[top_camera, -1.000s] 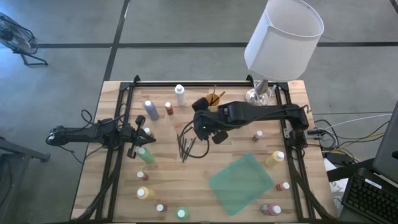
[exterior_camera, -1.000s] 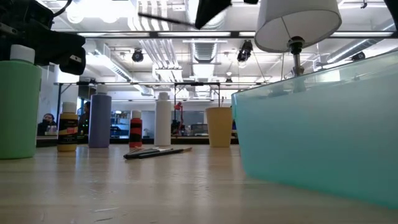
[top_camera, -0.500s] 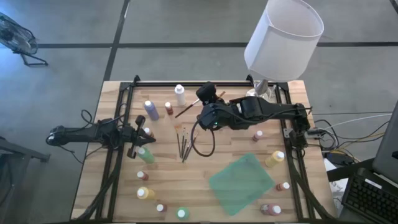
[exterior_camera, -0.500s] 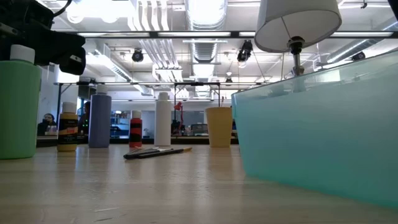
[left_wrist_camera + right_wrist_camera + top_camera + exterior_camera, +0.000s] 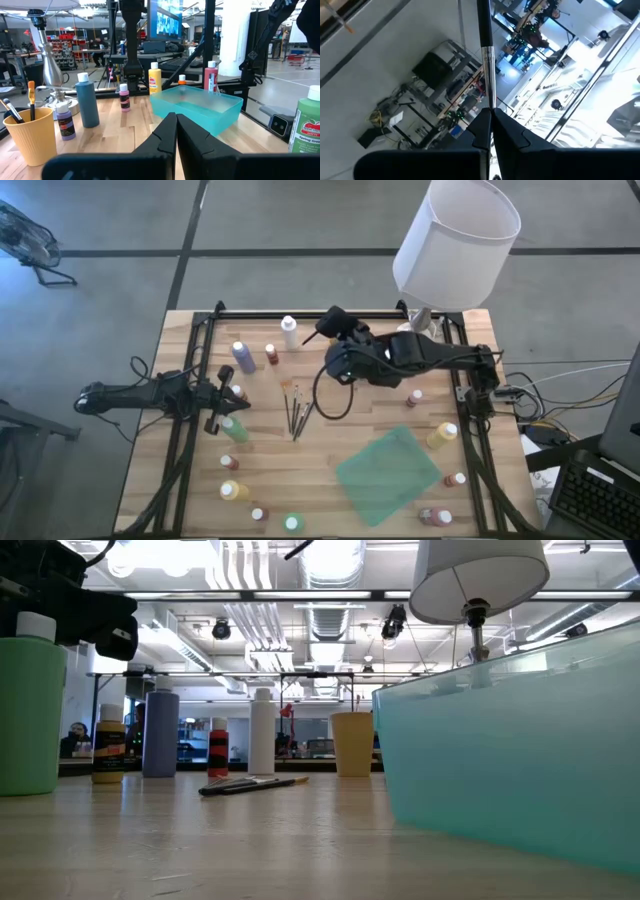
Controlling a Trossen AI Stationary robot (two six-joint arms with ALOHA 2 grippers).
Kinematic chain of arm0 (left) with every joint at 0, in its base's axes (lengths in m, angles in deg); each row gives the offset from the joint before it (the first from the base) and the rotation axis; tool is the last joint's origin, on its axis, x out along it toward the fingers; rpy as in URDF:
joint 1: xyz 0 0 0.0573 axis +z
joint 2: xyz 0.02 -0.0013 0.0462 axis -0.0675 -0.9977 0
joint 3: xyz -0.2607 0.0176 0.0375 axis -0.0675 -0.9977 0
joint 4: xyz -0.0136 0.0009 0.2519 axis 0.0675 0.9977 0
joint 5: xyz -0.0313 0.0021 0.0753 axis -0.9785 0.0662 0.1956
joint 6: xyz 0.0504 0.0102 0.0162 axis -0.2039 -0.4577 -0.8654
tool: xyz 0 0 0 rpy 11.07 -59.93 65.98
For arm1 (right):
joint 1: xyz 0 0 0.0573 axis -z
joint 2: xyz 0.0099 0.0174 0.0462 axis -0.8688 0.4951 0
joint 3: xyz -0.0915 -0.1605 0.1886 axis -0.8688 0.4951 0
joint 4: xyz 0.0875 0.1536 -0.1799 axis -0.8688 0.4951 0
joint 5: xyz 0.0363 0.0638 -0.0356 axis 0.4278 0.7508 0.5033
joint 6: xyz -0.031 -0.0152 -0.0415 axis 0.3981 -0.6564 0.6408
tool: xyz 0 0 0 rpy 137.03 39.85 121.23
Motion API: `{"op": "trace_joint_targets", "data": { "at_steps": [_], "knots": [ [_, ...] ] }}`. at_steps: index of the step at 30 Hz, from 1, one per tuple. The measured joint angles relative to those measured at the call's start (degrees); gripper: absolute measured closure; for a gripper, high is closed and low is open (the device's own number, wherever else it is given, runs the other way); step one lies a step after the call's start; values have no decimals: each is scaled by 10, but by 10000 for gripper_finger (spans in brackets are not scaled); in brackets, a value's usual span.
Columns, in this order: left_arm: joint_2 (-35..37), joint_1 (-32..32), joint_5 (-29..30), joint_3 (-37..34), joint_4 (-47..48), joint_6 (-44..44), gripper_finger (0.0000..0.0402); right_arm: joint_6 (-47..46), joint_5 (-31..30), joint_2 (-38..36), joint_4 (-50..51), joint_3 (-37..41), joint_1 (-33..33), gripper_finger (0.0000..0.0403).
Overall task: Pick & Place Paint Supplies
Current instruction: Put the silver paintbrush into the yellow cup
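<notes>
Right gripper [image 5: 325, 332] swung back, wrist view shows clamped brush [image 5: 485, 45]

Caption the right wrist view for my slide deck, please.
Right gripper shut on a thin dark-handled brush, lifted and pointing up toward the room.

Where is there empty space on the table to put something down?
Bare wood lies between the loose brushes and the teal tray, and left of the tray toward the yellow bottle. It is crowded at the far edge, where the right gripper holds a brush beside the white bottle and the lamp.
</notes>
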Motion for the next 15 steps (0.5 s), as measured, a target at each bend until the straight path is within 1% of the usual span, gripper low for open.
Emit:
{"op": "trace_joint_targets", "data": {
  "at_steps": [5,9,15],
  "knots": [
    [0,0,0,0,0,0,388,8,-2,0,0,0,22,394],
    [0,0,0,0,0,0,388,34,-2,0,0,0,48,394],
    [0,0,0,0,0,0,388,36,-2,0,0,0,90,394]
  ]
}}
